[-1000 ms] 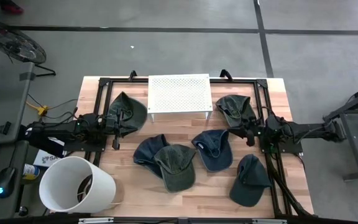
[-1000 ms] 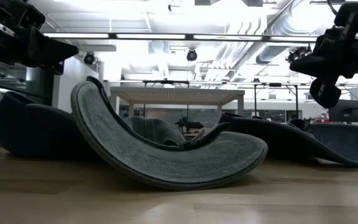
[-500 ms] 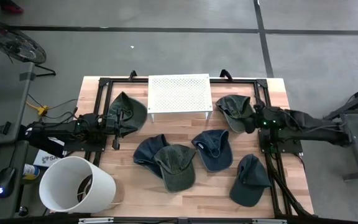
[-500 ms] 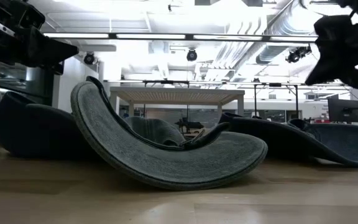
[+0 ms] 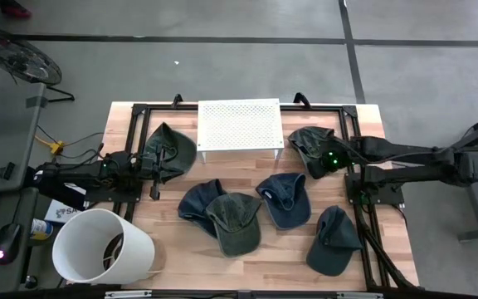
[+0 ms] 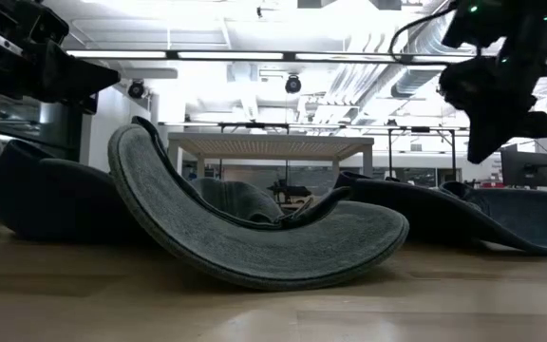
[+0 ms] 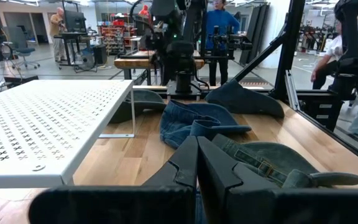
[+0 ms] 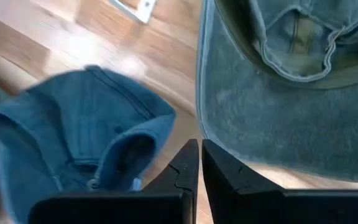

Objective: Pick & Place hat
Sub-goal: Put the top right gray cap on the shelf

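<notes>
Six hats lie spread over the wooden tabletop (image 5: 247, 270), behind which stands a white perforated rack (image 5: 240, 124); a green hat (image 5: 171, 148) lies near the far left corner, another green hat (image 5: 310, 146) lies just right of the rack, a dark blue hat (image 5: 197, 199) sits in the middle with a third green hat (image 5: 236, 223) overlapping its right side, a blue hat (image 5: 285, 199) lies to the right of those, and a dark hat (image 5: 332, 241) lies near the front right edge; a white bucket (image 5: 99, 247) stands at the front left corner.

The right gripper (image 5: 326, 160) hangs above the near edge of the green hat beside the rack, jaws pressed together with only a thin slit between them and holding nothing; its wrist view looks down on that hat's brim (image 8: 278, 118) and the blue hat (image 8: 79, 137) on bare wood.

The left gripper (image 5: 158, 163) rests over the green hat at the far left, jaws closed tight and empty in its own wrist view; people stand in the room beyond the table.
</notes>
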Available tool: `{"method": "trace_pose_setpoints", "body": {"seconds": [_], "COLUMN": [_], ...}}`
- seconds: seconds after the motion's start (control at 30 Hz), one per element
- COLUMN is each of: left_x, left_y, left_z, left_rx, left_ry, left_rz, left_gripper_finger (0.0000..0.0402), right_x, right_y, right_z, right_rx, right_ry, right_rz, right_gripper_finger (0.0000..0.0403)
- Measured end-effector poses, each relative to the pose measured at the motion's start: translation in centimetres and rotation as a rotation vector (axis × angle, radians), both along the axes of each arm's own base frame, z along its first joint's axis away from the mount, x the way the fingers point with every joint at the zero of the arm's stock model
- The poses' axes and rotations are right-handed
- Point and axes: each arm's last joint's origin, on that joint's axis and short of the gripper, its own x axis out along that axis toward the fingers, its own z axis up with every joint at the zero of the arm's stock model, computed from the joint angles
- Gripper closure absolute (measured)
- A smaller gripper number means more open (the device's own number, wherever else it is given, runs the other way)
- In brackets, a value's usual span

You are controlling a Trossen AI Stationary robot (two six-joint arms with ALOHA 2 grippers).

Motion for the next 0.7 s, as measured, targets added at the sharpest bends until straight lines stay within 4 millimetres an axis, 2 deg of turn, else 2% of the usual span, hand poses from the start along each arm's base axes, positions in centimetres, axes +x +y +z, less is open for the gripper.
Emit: {"method": "trace_pose_setpoints", "body": {"seconds": [0.13,0.33,0.47,0.57,0.7], "left_x": [0.0,0.0,0.0,0.0,0.0], "left_y": [0.0,0.0,0.0,0.0,0.0], "left_z": [0.0,0.0,0.0,0.0,0.0], "left_rx": [0.000,0.000,0.000,0.000,0.000], "left_ry": [0.000,0.000,0.000,0.000,0.000], "left_rz": [0.000,0.000,0.000,0.000,0.000], "left_gripper_finger": [0.0396,0.0396,0.0396,0.0396,0.0396], "right_x": [1.3,2.9,3.6,4.2,4.7], "right_y": [-0.6,-1.7,-2.2,-2.4,-2.5], "right_z": [0.1,0.4,-0.5,-1.1,-1.8], "right_rx": [0.005,-0.031,-0.027,-0.023,-0.039], "right_ry": [0.041,0.101,0.169,0.202,0.248], "right_rz": [-0.008,0.007,0.067,0.107,0.143], "right_gripper_finger": [0.0348,0.0253,0.0196,0.0172,0.0166]}}
